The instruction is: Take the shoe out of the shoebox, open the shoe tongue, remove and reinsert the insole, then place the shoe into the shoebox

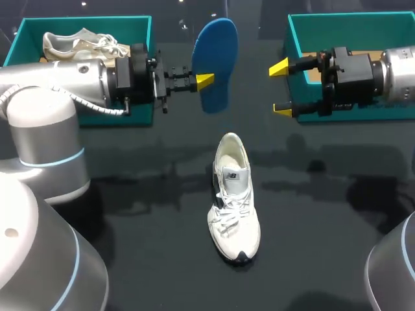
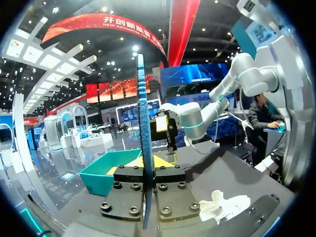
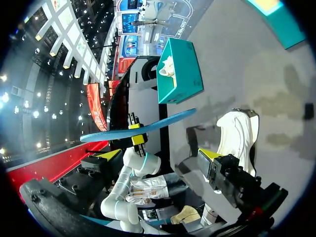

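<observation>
Currently I am clamping the insole (image 1: 217,58) roughly upright in my left pincer (image 1: 202,81); the shoe (image 1: 233,207) is lying on the counter (image 1: 130,194) below it, toe end nearest, while my right pincer (image 1: 281,89) is hanging spread apart beyond the insole.

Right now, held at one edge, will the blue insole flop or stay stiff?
Probably fairly stiff: the blue insole stands straight from the left gripper, pinched at one edge, without drooping. Likely light, being thin edge-on in the left wrist view.
</observation>
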Available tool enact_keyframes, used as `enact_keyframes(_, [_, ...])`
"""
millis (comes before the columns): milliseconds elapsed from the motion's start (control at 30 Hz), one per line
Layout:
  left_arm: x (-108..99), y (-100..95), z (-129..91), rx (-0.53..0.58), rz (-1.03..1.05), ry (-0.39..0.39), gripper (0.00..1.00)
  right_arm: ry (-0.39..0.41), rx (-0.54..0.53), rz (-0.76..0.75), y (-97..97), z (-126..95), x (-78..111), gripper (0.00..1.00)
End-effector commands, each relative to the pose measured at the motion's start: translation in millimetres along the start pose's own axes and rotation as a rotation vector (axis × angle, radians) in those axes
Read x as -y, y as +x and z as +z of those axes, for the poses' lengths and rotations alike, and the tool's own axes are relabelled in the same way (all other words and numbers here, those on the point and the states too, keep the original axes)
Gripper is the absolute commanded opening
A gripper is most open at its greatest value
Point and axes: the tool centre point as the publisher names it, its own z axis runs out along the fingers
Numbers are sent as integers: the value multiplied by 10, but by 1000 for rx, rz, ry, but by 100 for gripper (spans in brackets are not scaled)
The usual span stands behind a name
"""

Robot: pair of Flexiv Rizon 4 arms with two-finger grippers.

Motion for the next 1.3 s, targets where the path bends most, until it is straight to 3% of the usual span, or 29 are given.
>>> enact_keyframes(33, [45, 43, -94, -6, 101, -26, 0, -1, 3, 1, -1, 14, -1, 100])
enact_keyframes(167, [43, 71, -116, 17, 237, -55, 0, -1, 3, 1, -1, 14, -1, 100])
enact_keyframes(300, [19, 156, -117, 31, 629, -67, 0, -1, 3, 1, -1, 14, -1, 100])
enact_keyframes(733, [19, 156, -117, 31, 629, -67, 0, -1, 3, 1, -1, 14, -1, 100])
enact_keyframes(967, [27, 129, -107, 1, 854, -39, 0, -1, 3, 1, -1, 14, -1, 100])
enact_keyframes(1300, [-12, 6, 41, -50, 1140, -100, 0, 2, 2, -5, 10, 29, -10, 100])
